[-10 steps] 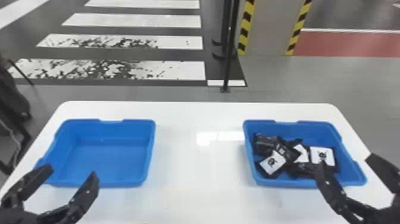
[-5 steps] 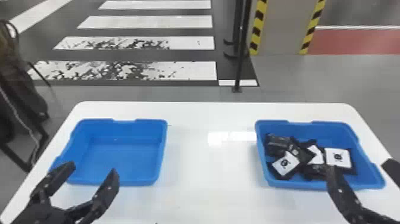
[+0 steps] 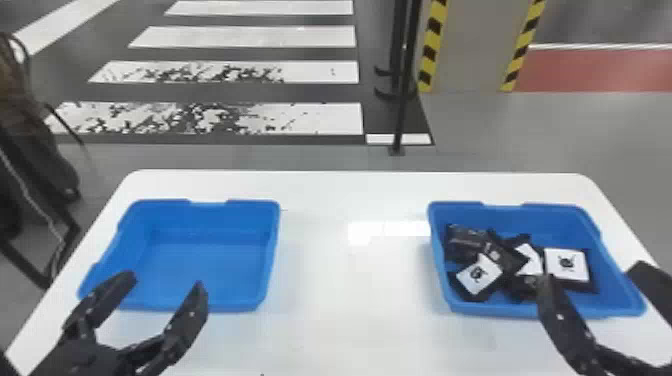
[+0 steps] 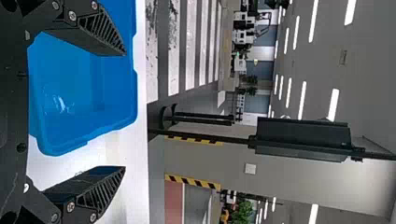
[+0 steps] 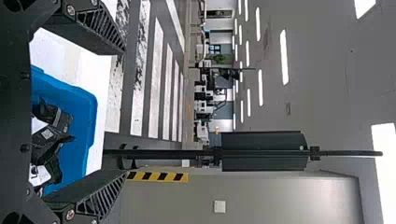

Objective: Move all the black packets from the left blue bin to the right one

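- Head view: the black packets lie in the right blue bin, heaped and overlapping mostly toward its left and middle, with one farther right showing its white label upward.
- The left blue bin sits well apart from it, its plain blue floor in view.
- Both bins rest on the white table — side by side, with a stretch of tabletop between them.
- The left gripper is at the near edge of the left bin, its two black fingers spread wide; in the left wrist view the left gripper has nothing between its fingertips.
- The right gripper is at the near right part of the right bin, also open — whether it touches the bin, I cannot tell. In the right wrist view, the right gripper's fingertips are well apart.
- Beyond the table are white floor stripes, a black post and a pillar with yellow-and-black edges.
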Available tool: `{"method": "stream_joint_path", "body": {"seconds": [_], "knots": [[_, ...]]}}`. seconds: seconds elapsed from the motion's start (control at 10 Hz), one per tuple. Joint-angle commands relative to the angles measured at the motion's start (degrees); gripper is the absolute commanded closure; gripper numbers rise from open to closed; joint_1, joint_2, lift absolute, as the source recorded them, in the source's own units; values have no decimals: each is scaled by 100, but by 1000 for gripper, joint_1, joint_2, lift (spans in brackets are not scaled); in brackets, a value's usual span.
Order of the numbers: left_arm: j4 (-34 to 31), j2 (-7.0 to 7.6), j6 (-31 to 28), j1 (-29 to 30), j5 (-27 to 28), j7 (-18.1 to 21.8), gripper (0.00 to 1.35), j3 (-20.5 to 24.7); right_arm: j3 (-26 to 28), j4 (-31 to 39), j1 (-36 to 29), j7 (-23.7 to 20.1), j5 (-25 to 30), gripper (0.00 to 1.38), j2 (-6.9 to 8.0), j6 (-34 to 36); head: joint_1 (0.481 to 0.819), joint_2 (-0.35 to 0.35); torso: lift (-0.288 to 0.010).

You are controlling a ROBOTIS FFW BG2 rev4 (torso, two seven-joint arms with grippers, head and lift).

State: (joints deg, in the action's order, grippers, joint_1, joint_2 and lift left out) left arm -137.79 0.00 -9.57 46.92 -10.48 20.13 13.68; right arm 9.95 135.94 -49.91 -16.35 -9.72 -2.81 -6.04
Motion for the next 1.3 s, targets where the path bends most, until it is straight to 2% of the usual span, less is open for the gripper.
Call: {"method": "stream_joint_path", "body": {"seconds": [0.0,1.2], "knots": [[19,-15,-13,-9,-3,9,182,-19,-1,-3,13,0,0,116,0,-1,695,25,-140],[19,-15,-55,33,-60,9,182,26,-35,-31,13,0,-23,116,-18,-1,695,28,-140]]}}
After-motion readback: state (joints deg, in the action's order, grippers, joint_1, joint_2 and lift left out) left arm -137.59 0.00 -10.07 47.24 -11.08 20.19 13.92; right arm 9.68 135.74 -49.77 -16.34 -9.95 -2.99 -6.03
